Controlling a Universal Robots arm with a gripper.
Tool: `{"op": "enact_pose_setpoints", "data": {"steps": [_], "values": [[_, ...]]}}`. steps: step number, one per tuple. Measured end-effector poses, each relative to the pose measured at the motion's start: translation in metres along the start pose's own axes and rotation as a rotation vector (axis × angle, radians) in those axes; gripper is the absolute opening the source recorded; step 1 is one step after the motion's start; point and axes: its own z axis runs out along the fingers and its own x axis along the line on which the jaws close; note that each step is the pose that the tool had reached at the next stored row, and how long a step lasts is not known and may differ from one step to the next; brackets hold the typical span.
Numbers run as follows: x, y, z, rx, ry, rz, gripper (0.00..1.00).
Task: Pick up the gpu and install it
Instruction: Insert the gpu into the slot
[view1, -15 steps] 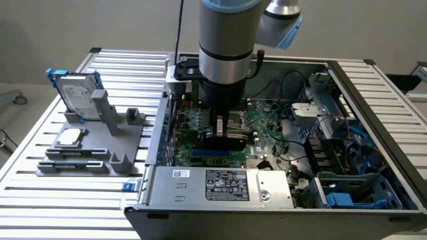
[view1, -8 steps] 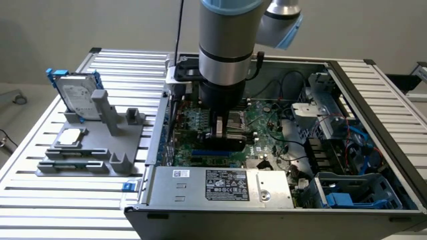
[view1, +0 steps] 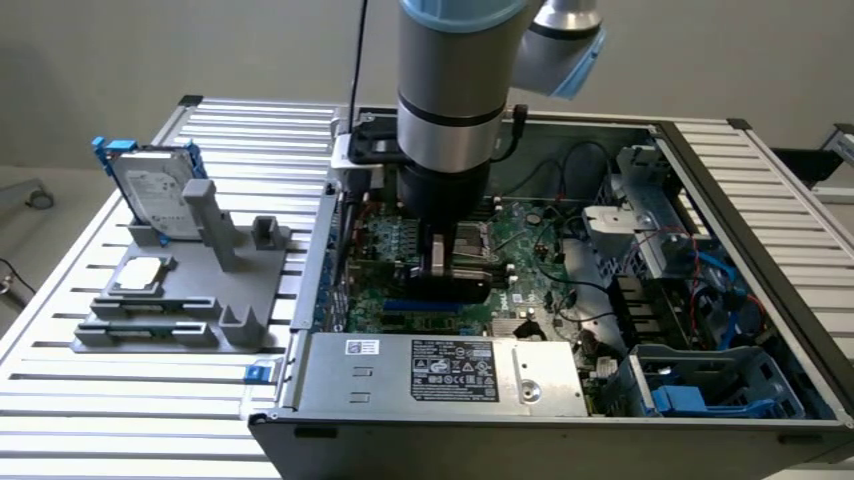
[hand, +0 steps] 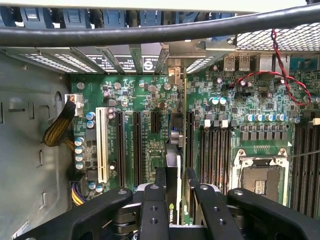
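The robot arm (view1: 451, 90) stands almost straight up and down over the open computer case (view1: 534, 445). Its grey wrist section points downward and its dark lower end reaches inside the case, above the motherboard (view1: 534, 262). The claw (hand: 176, 175) is closed down to a narrow gap and clamped on the gpu (hand: 176, 145), with its black fingers (hand: 155, 200) pressing one against each face of the card. The gpu is inside the case, held on edge so that it appears as a thin upright strip. Its green circuit board edge runs along one side and its metal end bracket points toward the case's rear wall of vented slot covers. It hangs over the motherboard in line with the row of black expansion slots (hand: 136, 147), between the white slot (hand: 102, 145) and the memory slots beside the CPU socket (hand: 262, 180). Whether the card's lower edge touches a slot cannot be told. A thick black cable (hand: 150, 34) crosses over the rear of the case. The boxed power supply (view1: 441, 370) sits along the case's near side. Outside the case, on the exterior view's left, a grey fixture (view1: 200, 300) rests on the slatted counter (view1: 120, 400). It holds an upright hard drive (view1: 154, 195) with a blue frame and a small flat silver square module (view1: 140, 275).
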Motion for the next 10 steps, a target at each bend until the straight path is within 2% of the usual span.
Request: {"op": "enact_pose_setpoints", "data": {"steps": [6,10], "values": [[0.0,0.0015,0.0005,0.0004,-0.0001,0.003,0.26],[0.0001,0.0023,0.001,0.0028,-0.0001,0.01,0.26]]}}
